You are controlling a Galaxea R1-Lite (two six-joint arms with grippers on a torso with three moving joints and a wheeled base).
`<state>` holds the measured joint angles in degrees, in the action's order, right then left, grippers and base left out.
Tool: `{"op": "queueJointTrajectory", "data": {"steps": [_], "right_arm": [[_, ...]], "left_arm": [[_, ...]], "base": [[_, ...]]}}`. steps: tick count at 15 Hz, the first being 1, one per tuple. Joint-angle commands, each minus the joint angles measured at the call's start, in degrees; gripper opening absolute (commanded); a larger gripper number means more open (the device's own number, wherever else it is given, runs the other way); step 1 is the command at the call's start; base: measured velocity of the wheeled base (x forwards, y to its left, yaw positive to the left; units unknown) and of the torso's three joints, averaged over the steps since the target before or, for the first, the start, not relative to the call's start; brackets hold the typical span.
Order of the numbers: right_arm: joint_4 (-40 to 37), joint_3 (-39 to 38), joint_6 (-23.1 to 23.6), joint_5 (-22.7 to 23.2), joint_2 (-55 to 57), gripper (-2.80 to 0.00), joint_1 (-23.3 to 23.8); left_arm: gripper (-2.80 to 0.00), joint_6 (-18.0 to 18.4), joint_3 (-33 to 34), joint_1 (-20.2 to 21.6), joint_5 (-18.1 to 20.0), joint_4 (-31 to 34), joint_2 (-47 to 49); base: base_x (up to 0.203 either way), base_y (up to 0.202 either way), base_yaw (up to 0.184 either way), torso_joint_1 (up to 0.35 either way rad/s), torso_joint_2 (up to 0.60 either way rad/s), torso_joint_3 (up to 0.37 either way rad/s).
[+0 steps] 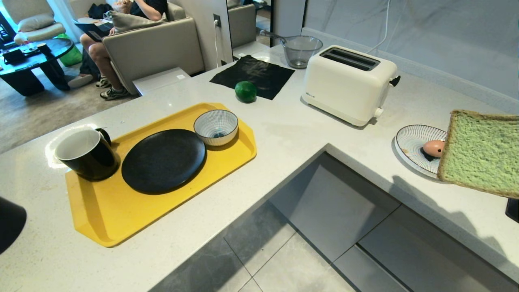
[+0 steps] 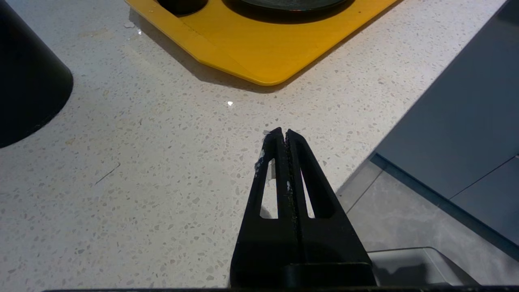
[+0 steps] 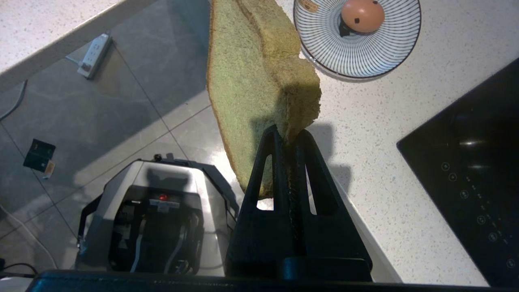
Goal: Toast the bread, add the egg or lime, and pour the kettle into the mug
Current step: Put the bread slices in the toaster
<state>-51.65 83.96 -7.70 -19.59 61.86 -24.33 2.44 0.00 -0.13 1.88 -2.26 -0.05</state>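
Right gripper [image 3: 288, 136] pinching the bread [image 1: 480, 152] by one corner, held up off the counter [image 1: 292, 129] near the striped plate [image 1: 411, 142] with the egg [image 1: 434, 148]. Left gripper [image 2: 283, 133] parked over the counter just short of the tray [image 2: 259, 52], fingers pressed together, holding nothing.

The left gripper [image 2: 284, 134] is matte black plastic: two long tapering fingers [image 2: 312, 178], each pierced by a slim triangular cutout, with whitish scuffs near the tips. The right gripper [image 3: 288, 136] has the same build. The robot's base [image 3: 154, 215] is silver-grey casing around black innards, with a small red button.
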Motion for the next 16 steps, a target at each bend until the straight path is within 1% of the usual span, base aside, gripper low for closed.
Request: {"op": "queueJointTrajectory", "data": {"steps": [1,3,8,16], "right_arm": [[-0.29,-0.12,-0.03,-0.10,0.20,-2.80,-0.01],[-0.29,-0.12,-0.12,-0.10,0.28,-2.80,-0.01],[-0.29,-0.20,-0.12,-0.10,0.46,-2.80,-0.01],[-0.16,0.50,-0.03,-0.10,1.69,-2.80,-0.01]], "left_arm": [[-2.80,0.02,0.97,-0.02,0.00,-0.03,-0.04],[-2.80,0.00,0.97,-0.01,-0.03,-0.03,-0.04],[-2.80,0.01,0.97,-0.03,0.01,-0.03,-0.04],[-2.80,-0.02,0.97,-0.04,-0.03,-0.03,-0.04]], "base": [[0.000,0.000,0.000,-0.023,0.04,0.028],[0.000,0.000,0.000,-0.175,0.32,0.138],[0.000,0.000,0.000,-0.259,0.46,0.191],[0.000,0.000,0.000,-0.023,0.04,0.020]]}}
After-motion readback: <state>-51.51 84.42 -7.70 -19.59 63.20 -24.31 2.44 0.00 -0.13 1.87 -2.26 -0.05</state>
